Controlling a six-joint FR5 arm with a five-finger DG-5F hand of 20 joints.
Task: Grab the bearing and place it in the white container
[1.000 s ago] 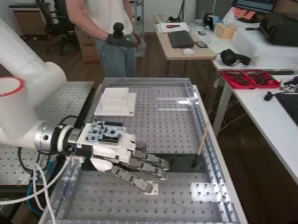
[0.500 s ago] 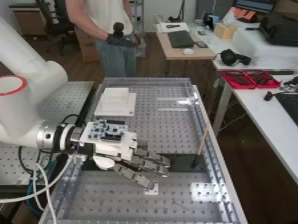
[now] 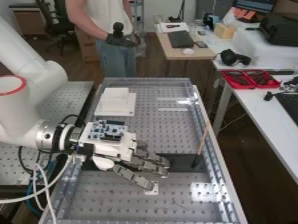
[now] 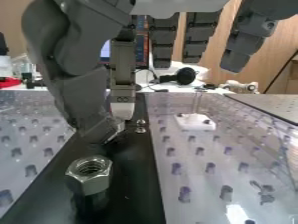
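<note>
Over the dark strip [image 3: 183, 163] across the clear-walled bench, the hand [image 3: 116, 150] reaches out from the left, its fingers extended and relaxed. The white container [image 3: 116, 103], a low squarish shape on a wider base, sits farther back at the left. In the wrist view the hand [image 4: 76, 80] hangs with its thumb and one finger above the strip. A shiny six-sided metal piece with a threaded hole [image 4: 89, 175] rests on that strip, apart from the fingertips. Nothing is held between them.
A small white plate [image 3: 153, 188] lies just beyond the fingertips on the perforated surface. A thin wooden stick with a dark end [image 3: 201, 145] leans by the right wall. Red trays [image 3: 241, 80] stand on the side table at the right. Cables hang below the arm.
The hand has shifted slightly right and toward the bench's far end, mostly in the first half second. Its fingers keep the same extended shape.
</note>
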